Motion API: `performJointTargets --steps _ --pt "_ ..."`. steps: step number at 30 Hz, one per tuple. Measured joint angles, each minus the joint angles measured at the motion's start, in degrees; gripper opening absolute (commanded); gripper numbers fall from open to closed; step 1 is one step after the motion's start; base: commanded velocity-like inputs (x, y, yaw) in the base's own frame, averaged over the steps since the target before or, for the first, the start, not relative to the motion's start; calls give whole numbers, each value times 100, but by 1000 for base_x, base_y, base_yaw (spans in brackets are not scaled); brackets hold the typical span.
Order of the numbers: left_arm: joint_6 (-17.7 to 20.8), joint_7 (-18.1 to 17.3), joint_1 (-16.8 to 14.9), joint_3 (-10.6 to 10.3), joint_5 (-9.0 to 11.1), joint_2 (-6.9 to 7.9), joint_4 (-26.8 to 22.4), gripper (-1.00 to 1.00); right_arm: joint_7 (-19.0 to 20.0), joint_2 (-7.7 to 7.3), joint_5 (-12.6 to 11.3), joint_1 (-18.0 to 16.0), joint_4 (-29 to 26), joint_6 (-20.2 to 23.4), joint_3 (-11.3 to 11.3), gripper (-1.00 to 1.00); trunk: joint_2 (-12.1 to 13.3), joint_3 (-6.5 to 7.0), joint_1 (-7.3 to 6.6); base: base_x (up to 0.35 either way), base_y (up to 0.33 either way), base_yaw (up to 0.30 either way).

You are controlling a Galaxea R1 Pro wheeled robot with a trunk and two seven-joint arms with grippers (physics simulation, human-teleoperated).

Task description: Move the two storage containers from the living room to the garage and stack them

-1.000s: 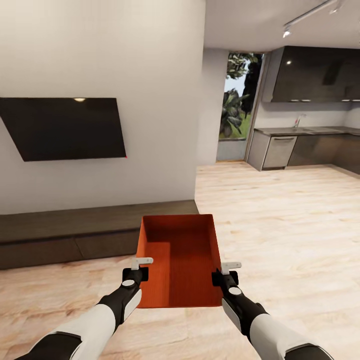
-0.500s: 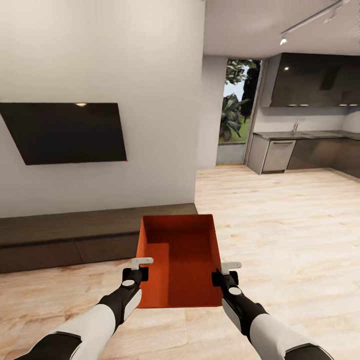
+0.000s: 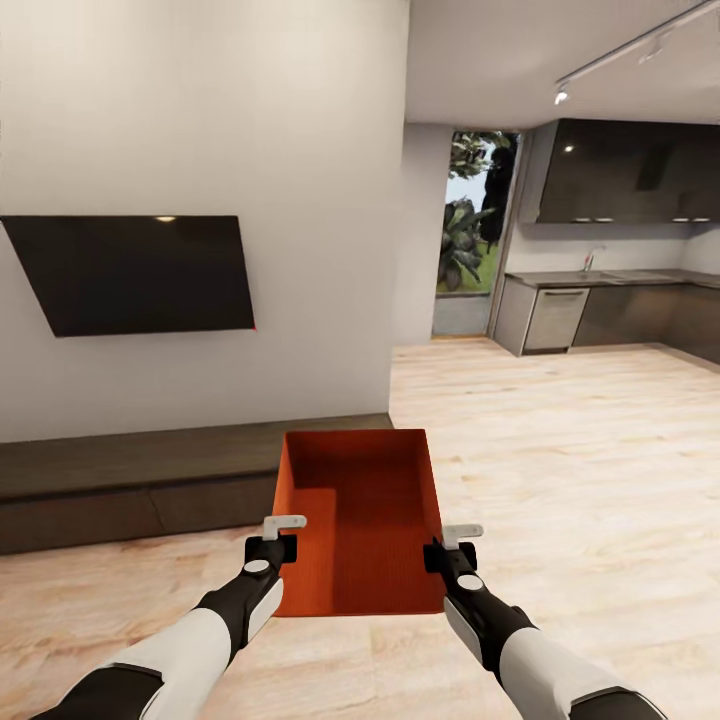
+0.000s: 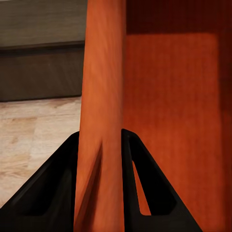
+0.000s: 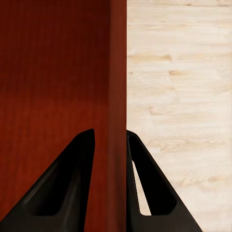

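1 orange-red storage container (image 3: 360,520) hangs above the pale plank floor (image 3: 560,470) at 6 o'clock. The left gripper (image 3: 283,536) pinches its 9 o'clock wall, the right gripper (image 3: 447,543) its 3 o'clock wall. The low cabinet (image 3: 150,470) lies toward 8 o'clock, the TV (image 3: 130,272) toward 10 o'clock.

A: What stays out of sight?

B: The storage container (image 3: 360,520) hides the floor beneath it. The low cabinet (image 3: 150,475) and the TV (image 3: 130,272) run off the head view's left edge.

A: And the kitchen?

B: Its counter (image 3: 600,280) is cut at the right edge; the faucet (image 3: 592,258) is small but in sight.
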Motion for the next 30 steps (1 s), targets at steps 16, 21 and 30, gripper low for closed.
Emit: performJointTargets --steps 16,21,30 --pt "0 4 0 1 -1 -3 10 -100 2 0 5 -2 16 -2 -1 -100 0 148 0 0 0 0" --pt "0 7 0 -2 1 -3 7 -100 2 0 5 -3 13 -2 -1 -100 0 194 0 0 0 0" --pt "-3 14 0 -3 0 -6 11 -100 -1 -1 7 -3 17 -4 0 -100 1 277 0 0 0 0"
